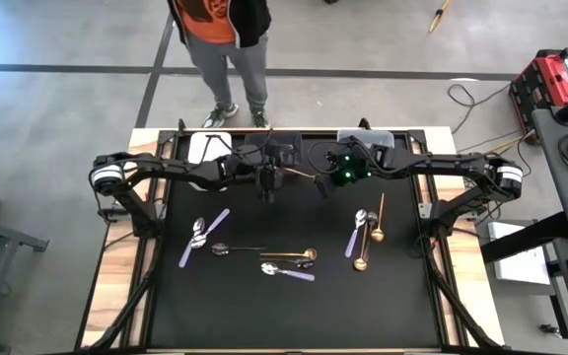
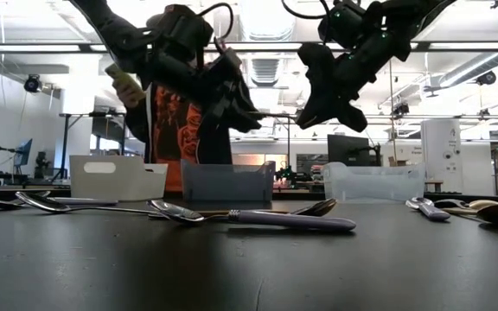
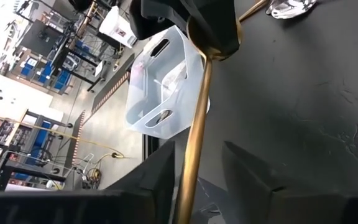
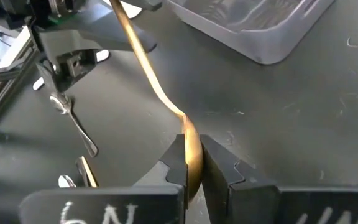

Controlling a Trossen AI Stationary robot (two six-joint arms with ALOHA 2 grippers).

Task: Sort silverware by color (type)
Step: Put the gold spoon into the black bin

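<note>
A gold spoon [image 1: 302,176] hangs in the air between my two grippers, over the far middle of the black mat. My right gripper [image 4: 191,146] is shut on its bowl end. My left gripper [image 3: 197,149] is open, one finger on each side of the spoon's handle [image 3: 194,124]; I cannot tell whether a finger touches it. More silverware lies flat on the mat: lilac-handled spoons [image 1: 205,232], a dark spoon [image 1: 235,248], a gold spoon [image 1: 289,254], and a lilac and gold group [image 1: 365,237] on the right. My right gripper pinches the gold spoon's bowl [image 4: 190,138] between its two fingers, the bowl standing edge-on in the gap. The fingers slant down from the table's right side. The spoon is lifted clear of the mat, and its handle [image 4: 143,62] reaches away toward my left gripper.
Three bins stand in a row at the mat's far edge: white [image 2: 115,177], dark [image 2: 226,181] and clear [image 2: 374,181]. A person [image 1: 225,39] stands just beyond the table's far edge. The near third of the mat [image 1: 294,311] is bare.
</note>
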